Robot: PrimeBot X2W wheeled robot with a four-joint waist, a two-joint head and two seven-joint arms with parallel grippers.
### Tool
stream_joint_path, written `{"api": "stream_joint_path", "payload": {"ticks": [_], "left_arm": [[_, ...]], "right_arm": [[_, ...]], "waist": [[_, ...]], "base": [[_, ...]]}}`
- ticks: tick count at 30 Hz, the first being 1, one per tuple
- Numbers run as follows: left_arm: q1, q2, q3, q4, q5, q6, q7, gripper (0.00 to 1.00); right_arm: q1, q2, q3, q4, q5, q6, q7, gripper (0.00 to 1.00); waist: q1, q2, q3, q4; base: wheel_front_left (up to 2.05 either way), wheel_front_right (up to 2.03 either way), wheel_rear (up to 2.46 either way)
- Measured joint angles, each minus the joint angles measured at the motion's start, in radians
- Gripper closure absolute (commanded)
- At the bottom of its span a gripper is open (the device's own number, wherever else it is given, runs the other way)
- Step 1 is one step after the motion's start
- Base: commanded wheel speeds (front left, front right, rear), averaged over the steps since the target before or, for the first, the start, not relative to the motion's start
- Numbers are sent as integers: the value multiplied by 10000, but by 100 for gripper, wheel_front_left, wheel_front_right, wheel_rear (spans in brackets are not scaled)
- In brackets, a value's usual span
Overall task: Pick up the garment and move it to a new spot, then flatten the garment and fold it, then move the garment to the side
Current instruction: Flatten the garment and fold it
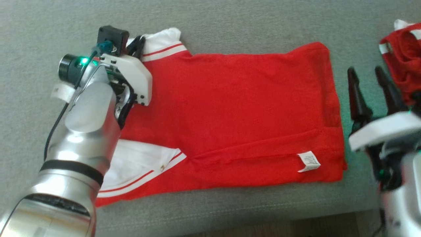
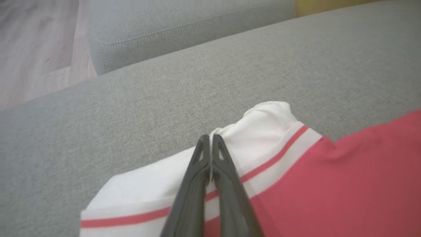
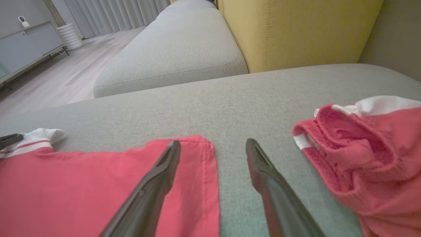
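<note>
Currently, the garment [image 1: 230,108] is lying flat on the sofa [image 1: 230,19]. The left gripper [image 2: 210,138] is pinching the white sleeve [image 2: 263,131] with its fingers closed. The right gripper [image 1: 365,70] is hovering open beside the hem [image 1: 335,108]. The fold is probably best made by lifting the sleeve low and carrying it inward, so the body is not dragging. The left wrist view is showing the pinch itself. The right wrist view is showing a second garment [image 3: 361,148] crumpled nearby.

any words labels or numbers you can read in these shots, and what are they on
No text here can be read.
Print on the small white care tag sewn to the flat red fabric shirt with white sleeves: dark marks, too small and blurred to read.
</note>
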Motion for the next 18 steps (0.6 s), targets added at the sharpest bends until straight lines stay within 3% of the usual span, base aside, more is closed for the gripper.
{"api": "stream_joint_path", "payload": {"ticks": [9, 14, 15, 16, 17, 18], "left_arm": [[3, -265, -71, -476, -151, 25, -794, 100], [3, -314, -174, -692, -203, 23, -986, 100], [3, -314, -213, -740, -203, 25, -1012, 100], [3, -322, -253, -779, -205, 25, -1045, 100], [4, -326, -274, -813, -203, 25, -1078, 100], [9, -326, -282, -861, -203, 25, -1116, 100]], "right_arm": [[-2464, -771, 587, 3333, 439, 0, 345, 0], [-3411, -865, 1026, 5210, 612, 0, 619, 0], [-3565, -884, 1091, 5432, 688, 0, 639, 12], [-3726, -936, 1172, 5591, 798, 0, 642, 12], [-3896, -999, 1267, 5766, 895, 0, 652, 80], [-4029, -1043, 1331, 5883, 1005, 0, 644, 100]], "waist": [[0, 0, 201, 596], [1, 0, 391, 853], [1, 0, 409, 897], [0, 0, 418, 932], [0, 0, 421, 957], [1, 0, 417, 974]], "base": [[0, 0, 0], [0, 0, 0], [0, 0, 0], [0, 0, 0], [0, 0, 0], [0, 0, 0]]}}
